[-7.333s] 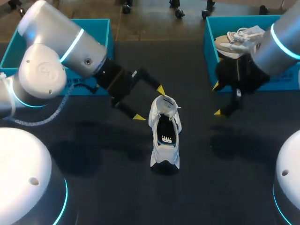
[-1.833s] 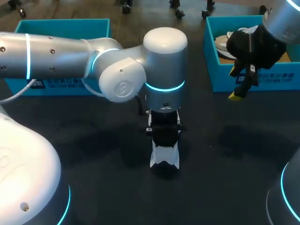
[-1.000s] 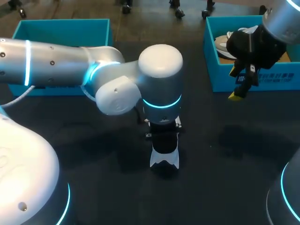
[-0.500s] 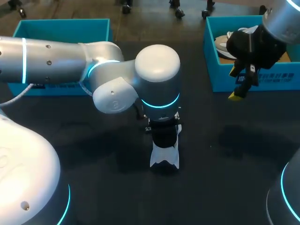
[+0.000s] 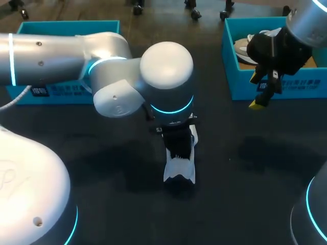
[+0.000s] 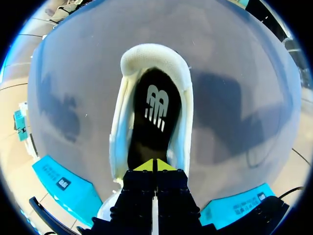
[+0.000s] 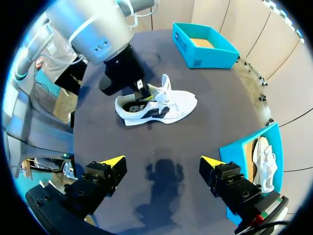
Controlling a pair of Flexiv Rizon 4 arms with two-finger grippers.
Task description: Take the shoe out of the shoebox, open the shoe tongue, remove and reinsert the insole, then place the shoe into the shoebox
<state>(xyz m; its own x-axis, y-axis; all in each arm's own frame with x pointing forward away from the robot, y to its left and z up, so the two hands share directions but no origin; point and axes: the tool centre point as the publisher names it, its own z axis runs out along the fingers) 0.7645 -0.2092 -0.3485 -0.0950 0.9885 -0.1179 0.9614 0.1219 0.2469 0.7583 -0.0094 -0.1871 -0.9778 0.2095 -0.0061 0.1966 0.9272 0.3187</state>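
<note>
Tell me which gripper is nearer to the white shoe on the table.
Left. The left gripper is over the shoe, fingers together above the insole; the right gripper hangs open by a shoebox, away.

Head view – fixed, high, behind robot, facing down on desk (image 5: 230, 204); wide, distant, left arm (image 5: 166, 81) bulking mid-frame. Left wrist view – directly above shoe (image 6: 152, 58), straight down along own jaws, very near. Right wrist view: raised beside right shoebox (image 7: 247, 164), looking down across desk, mid-distance. All three share shoe; head and right wrist views also share left shoebox (image 7: 203, 45).
</note>
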